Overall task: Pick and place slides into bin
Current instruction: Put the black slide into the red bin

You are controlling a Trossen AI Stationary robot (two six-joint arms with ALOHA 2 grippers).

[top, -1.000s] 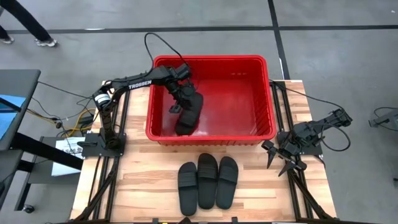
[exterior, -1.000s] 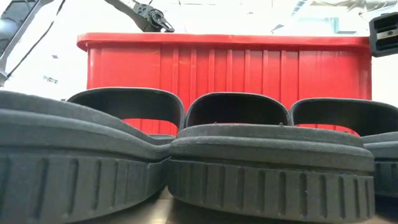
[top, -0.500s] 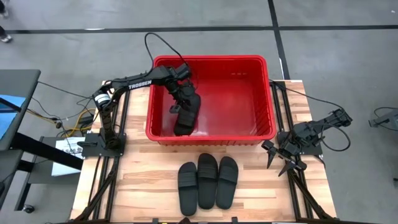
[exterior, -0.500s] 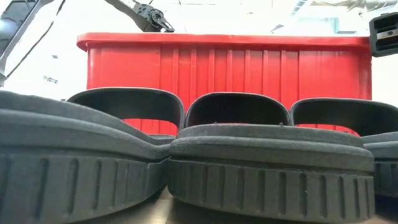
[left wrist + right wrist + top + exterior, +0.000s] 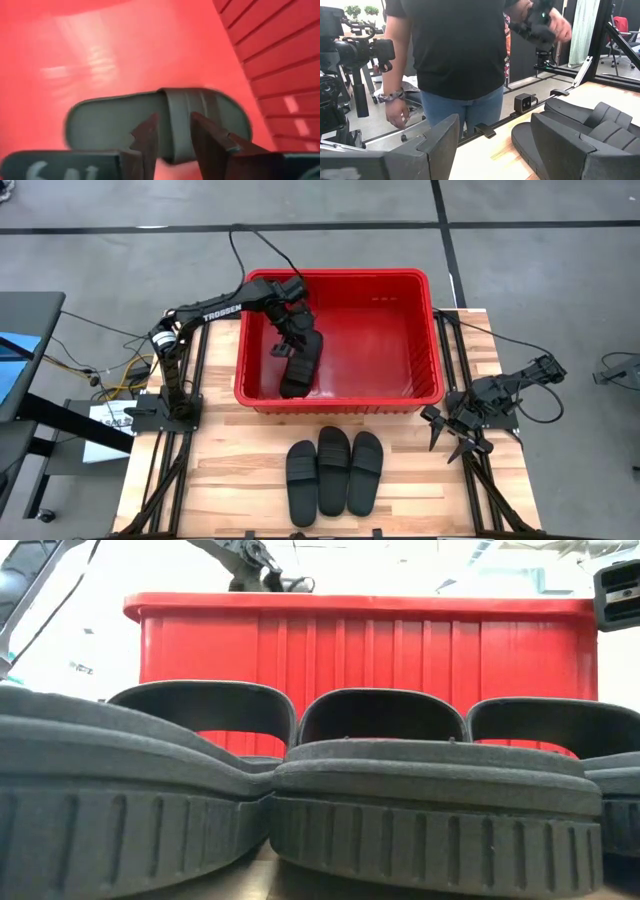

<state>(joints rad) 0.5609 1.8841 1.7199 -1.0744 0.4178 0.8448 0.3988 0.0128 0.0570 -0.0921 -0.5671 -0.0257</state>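
Note:
One black slide (image 5: pixel 303 370) (image 5: pixel 115 120) lies sole-down on the floor of the red bin (image 5: pixel 340 275), close to its left and near walls. My left gripper (image 5: pixel 287 346) (image 5: pixel 175 130) hovers just above that slide's strap, slanting down, open, with nothing between its fingers. Three more slides (image 5: pixel 300 482) (image 5: pixel 333 470) (image 5: pixel 366 472) lie side by side, soles down, on the wooden table in front of the bin. My right gripper (image 5: pixel 495 145) waits open at the table's right edge (image 5: pixel 470 425).
The bin's slatted wall (image 5: pixel 270 60) stands close beside the left gripper. The low view looks past the three slides' straps (image 5: pixel 380 710) at the bin's front wall (image 5: pixel 370 640). A person (image 5: pixel 455 55) stands beyond the table. Bare wood lies left and right of the slides.
My left gripper has gone up inside the bin, so its wrist now shows higher over the rim in the low view. The slide under it stays on the bin floor where it was.

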